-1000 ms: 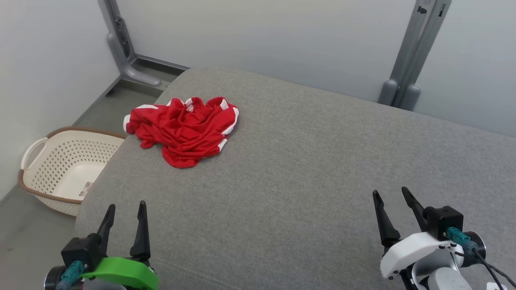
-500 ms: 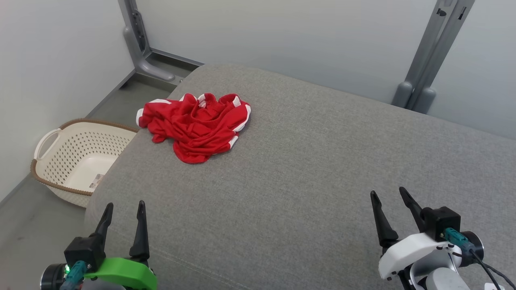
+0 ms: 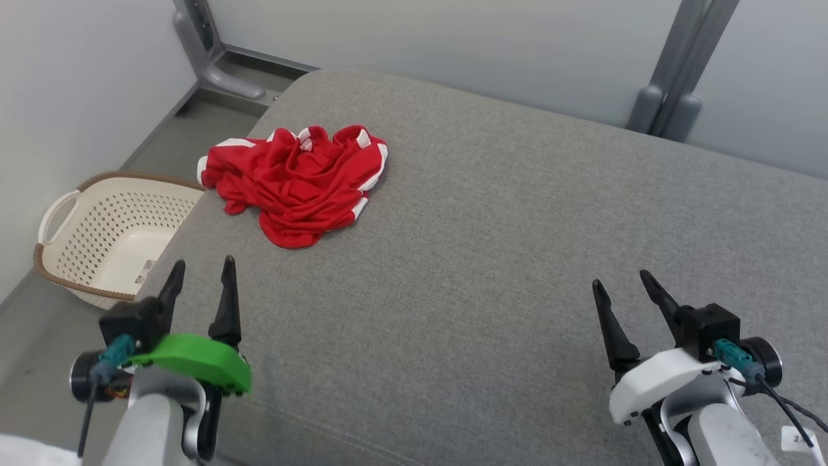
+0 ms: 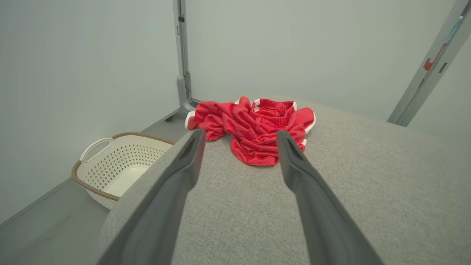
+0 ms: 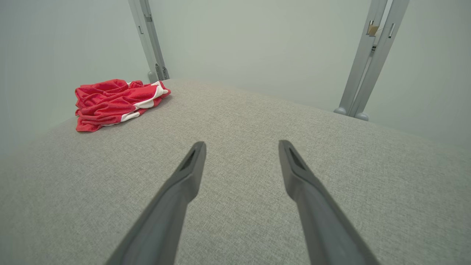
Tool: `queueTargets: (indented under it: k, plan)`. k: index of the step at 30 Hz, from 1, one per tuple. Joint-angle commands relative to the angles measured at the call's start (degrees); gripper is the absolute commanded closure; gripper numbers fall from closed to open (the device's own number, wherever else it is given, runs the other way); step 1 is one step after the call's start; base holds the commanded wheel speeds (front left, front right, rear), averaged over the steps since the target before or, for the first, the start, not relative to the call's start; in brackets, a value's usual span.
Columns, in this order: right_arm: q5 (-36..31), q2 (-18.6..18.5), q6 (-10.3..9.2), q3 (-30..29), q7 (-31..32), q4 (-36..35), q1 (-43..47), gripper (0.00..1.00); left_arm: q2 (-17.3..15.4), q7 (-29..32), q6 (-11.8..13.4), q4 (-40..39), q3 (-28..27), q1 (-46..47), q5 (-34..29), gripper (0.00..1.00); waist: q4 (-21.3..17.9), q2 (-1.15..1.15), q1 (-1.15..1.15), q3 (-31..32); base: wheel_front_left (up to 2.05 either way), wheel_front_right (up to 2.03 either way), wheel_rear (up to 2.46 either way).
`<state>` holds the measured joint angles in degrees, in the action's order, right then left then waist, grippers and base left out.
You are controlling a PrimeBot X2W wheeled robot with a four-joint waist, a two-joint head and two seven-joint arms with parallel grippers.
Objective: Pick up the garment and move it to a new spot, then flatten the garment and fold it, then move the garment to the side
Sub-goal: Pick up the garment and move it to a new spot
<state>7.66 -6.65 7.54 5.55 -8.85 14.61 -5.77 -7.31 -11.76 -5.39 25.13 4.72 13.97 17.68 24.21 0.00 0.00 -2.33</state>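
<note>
Nearest: left gripper (image 3: 202,262) at 7 o'clock and right gripper (image 3: 619,278) at 5. Both are spread wide, holding nothing, hovering over the grey surface (image 3: 485,259). Farther out at 11 sits the red garment (image 3: 294,184), a crumpled heap by the left edge, above the basket (image 3: 123,213) on the floor. I'd send the left one in low and pinch a raised fold. The heap's long axis runs roughly 9-to-3, and the ribbed waistband seems to face 12.
</note>
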Motion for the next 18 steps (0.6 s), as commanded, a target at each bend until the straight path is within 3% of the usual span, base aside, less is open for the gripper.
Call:
queueTargets:
  k: [1,10,18]
  plan:
    - [-0.3,-0.7,-0.11,0.6,0.6,-0.8,-1.3,0.00,-0.5,0.8,-0.3,1.5,-0.4,3.2,0.8,0.00,-2.3,0.00,0.00,-3.4,0.00,0.00,0.00]
    - [-0.8,-4.6,-0.11,4.6,4.1,-6.5,-6.6,0.00,-2.1,6.6,0.3,16.2,-3.0,20.6,4.6,0.00,-8.0,0.00,0.00,-12.8,0.00,0.00,0.00]
    - [-0.9,-7.0,-0.11,7.5,7.1,-12.4,-10.3,0.00,-5.0,9.0,1.2,27.7,-5.9,29.7,7.1,0.00,-14.0,0.00,0.00,-19.8,0.00,0.00,0.00]
